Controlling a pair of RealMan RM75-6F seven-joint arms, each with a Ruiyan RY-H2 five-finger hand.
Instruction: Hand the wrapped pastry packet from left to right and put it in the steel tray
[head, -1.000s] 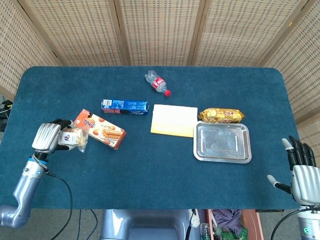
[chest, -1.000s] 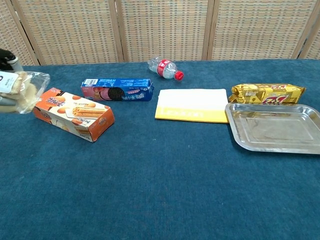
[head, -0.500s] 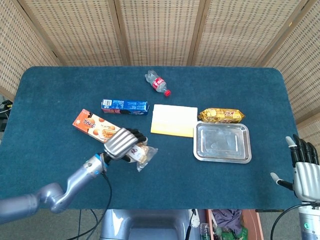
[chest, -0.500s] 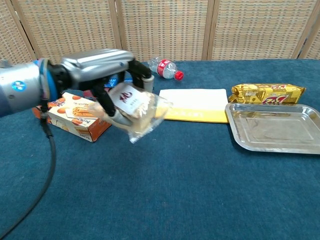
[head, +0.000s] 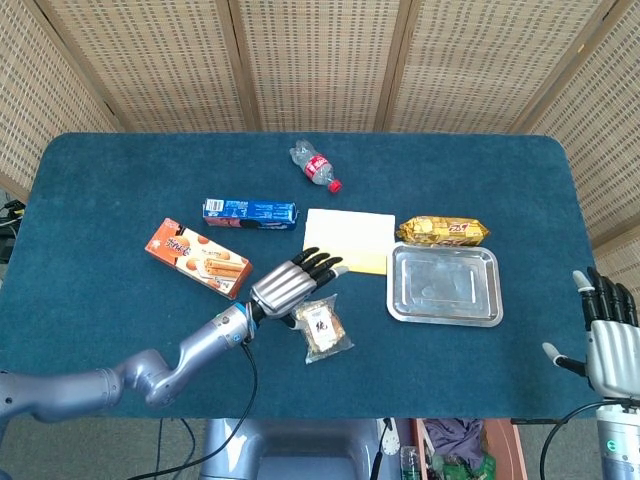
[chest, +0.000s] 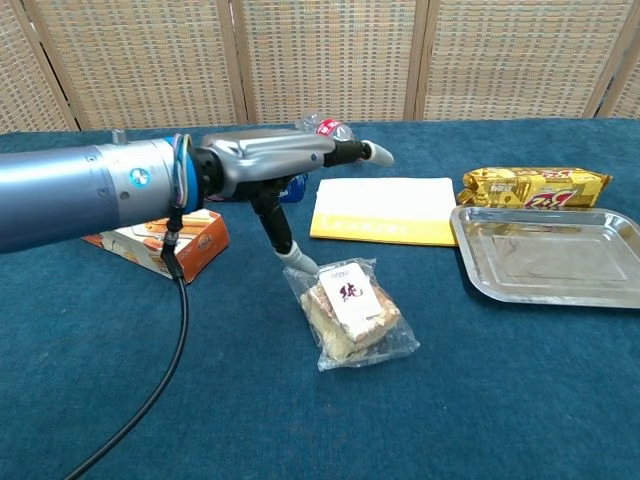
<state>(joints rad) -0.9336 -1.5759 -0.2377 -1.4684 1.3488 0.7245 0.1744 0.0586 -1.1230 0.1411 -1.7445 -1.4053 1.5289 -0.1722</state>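
Observation:
The wrapped pastry packet (head: 323, 328) (chest: 349, 310), clear plastic with a white label, lies flat on the blue cloth in the middle of the table. My left hand (head: 292, 285) (chest: 285, 160) hovers just above and left of it, fingers spread and holding nothing; its thumb points down near the packet's edge. The steel tray (head: 487, 316) (chest: 616, 290) sits to the right and holds nothing. My right hand (head: 605, 340) is at the table's right front corner, fingers apart and upright, holding nothing; the chest view does not show it.
An orange biscuit box (head: 196, 258), a blue cookie pack (head: 249, 213), a small bottle (head: 314, 167), a yellow pad (head: 346, 240) and a gold snack bag (head: 442, 232) lie around the middle and back of the table.
My left hand carried the packet from the far left to the table's middle, let it go and spread its fingers. The packet now lies on the cloth. The right hand barely moved.

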